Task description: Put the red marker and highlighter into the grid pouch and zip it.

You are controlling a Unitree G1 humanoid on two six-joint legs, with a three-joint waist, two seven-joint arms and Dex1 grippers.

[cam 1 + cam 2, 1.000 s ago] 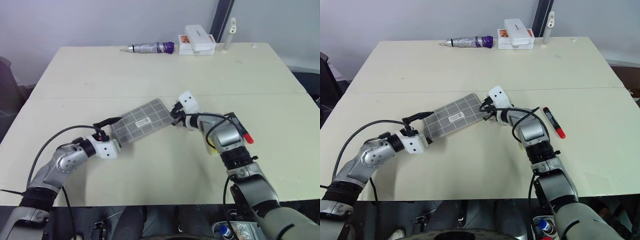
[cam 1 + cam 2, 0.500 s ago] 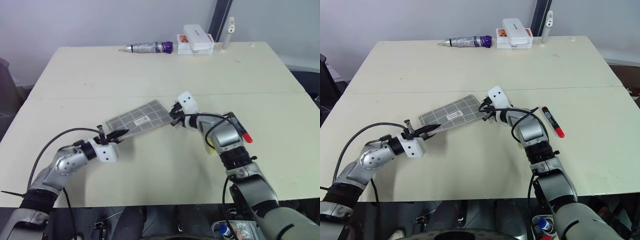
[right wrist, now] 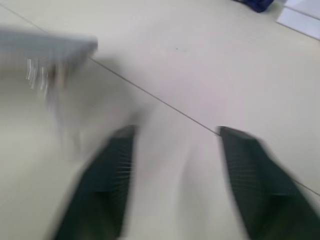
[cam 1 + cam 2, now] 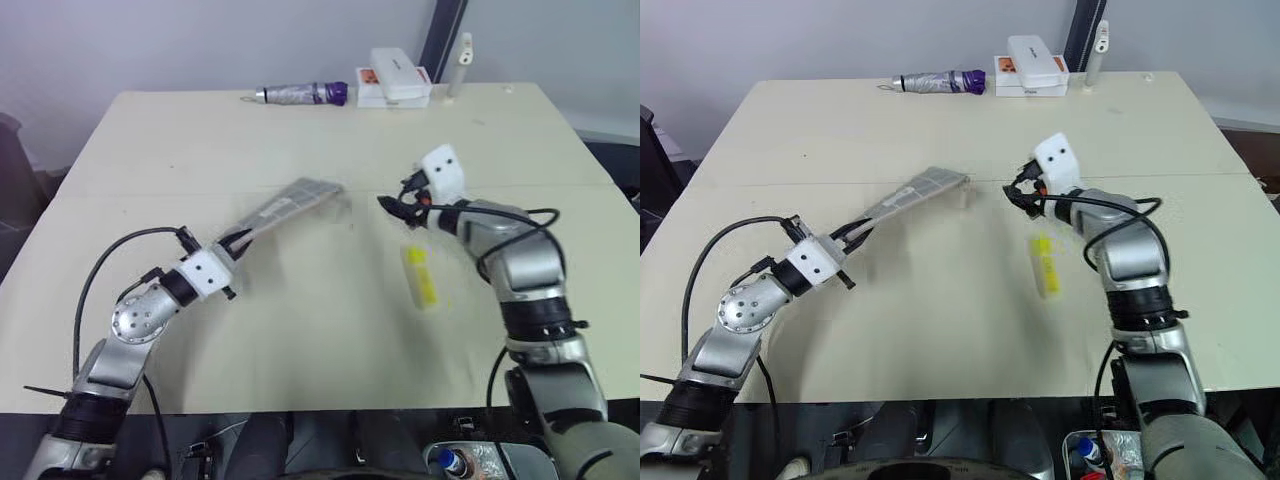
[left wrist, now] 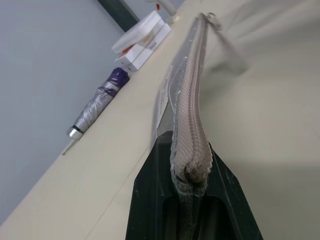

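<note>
The left pincer [image 5: 192, 175] grips one end of the pouch [image 4: 285, 205], holding it edge-up above the counter [image 4: 300, 140]. The right pincer [image 3: 175, 185] hangs spread wide, empty, near the highlighter [image 4: 420, 276] lying on the counter.

A pale cream table [image 4: 200, 140], made of two tops meeting along a seam that runs from nine o'clock to three o'clock across its middle, carries everything here. Toward four o'clock of the centre the highlighter [image 4: 421, 276] lies flat on the bare top, its length running roughly twelve to six. Along the far edge near twelve o'clock a silver tube with a purple cap [image 4: 300, 95] lies on its side, with a stack of white boxes [image 4: 395, 78] just beside it toward one o'clock and a slim white upright object [image 4: 463, 52] next to those.
</note>
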